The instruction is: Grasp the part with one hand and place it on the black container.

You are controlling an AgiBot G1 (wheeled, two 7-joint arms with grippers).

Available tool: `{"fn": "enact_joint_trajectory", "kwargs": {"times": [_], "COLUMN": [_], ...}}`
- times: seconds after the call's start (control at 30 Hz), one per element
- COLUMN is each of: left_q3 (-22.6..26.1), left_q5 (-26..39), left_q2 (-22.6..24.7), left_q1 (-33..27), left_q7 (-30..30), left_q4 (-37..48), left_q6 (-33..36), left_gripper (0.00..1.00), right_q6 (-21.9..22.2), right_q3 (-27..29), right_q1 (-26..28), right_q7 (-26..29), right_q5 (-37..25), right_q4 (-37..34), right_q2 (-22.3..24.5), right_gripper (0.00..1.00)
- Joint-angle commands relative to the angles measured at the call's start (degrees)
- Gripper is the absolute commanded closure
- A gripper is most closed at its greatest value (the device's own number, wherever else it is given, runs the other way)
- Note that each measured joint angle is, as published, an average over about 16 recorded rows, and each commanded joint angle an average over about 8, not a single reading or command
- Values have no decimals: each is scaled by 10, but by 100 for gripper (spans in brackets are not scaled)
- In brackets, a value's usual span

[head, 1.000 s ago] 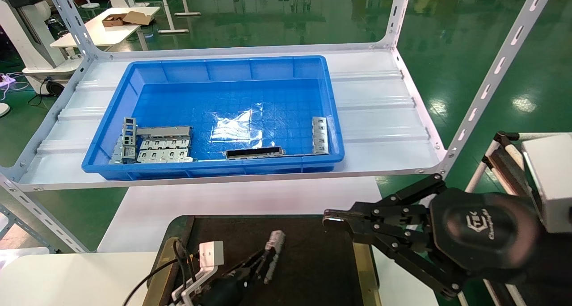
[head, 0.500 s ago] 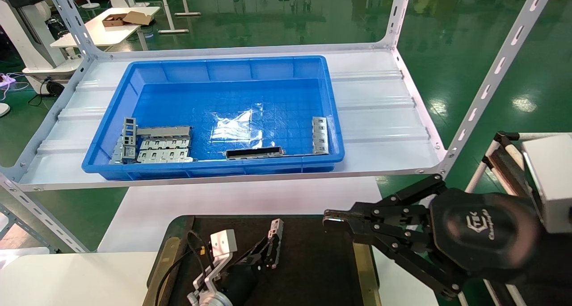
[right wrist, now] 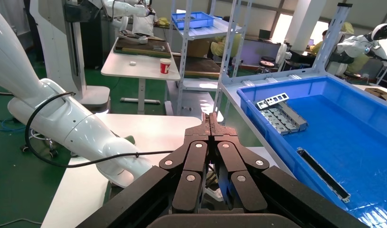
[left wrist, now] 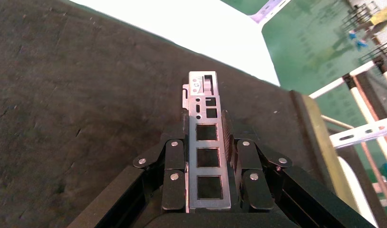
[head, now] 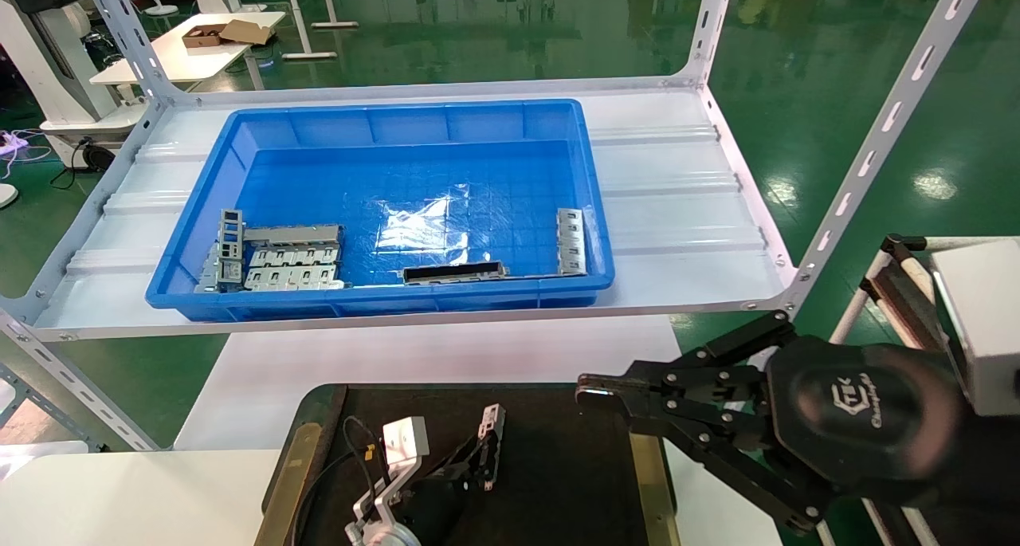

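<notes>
On your left, the left hand (head: 470, 462) sits low over the black tray (head: 558, 482), its white wrist block and cable showing at the bottom of the head view. It is clamped on the metal part (head: 490, 434): in the left wrist view the part (left wrist: 207, 142) runs straight out between the two fingers (left wrist: 175, 175), pinched along both long edges, with three square cutouts in a row and smaller holes toward its far tip. That tip reaches past the fingertips over the tray's dark matte surface (left wrist: 77, 104). You cannot tell from either view whether the part touches the tray or hangs just above it. The tray's brass-coloured rim strip (head: 652, 482) runs along its right side.

Up on the white shelf (head: 685, 211) you see the blue bin (head: 239, 155). In its near left corner lies a stack of flat grey plates (head: 279, 259), a long dark strip (head: 454, 273) rests against the near wall, and one more narrow grey piece (head: 570, 241) lies by the right wall.

On your right, the right hand (head: 594, 388) hovers beyond the tray's right edge, near its far right corner, below the shelf front. In the right wrist view its fingers (right wrist: 196, 161) are pressed together with nothing between them.
</notes>
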Motion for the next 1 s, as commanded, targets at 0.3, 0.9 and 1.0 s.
{"fn": "enact_joint_trajectory", "kwargs": {"times": [0.3,0.9,1.0], "left_q3": [35,44,33], "left_q5": [-11,-9,-8], "left_q2": [0,-48,-84], "left_q1": [-12,-14,-6], "left_q7": [-15,-34,-30], "left_q4": [15,-43,-81], "left_q6": [-18,25,60], "left_gripper": [6,0,0], "right_q6": [0,0,0], "right_q3": [0,0,0], "right_q1": [0,0,0], "right_q7": [0,0,0], "right_q5": [0,0,0], "right_q4": [0,0,0], "right_q2": [0,0,0], "right_gripper": [12,0,0]}}
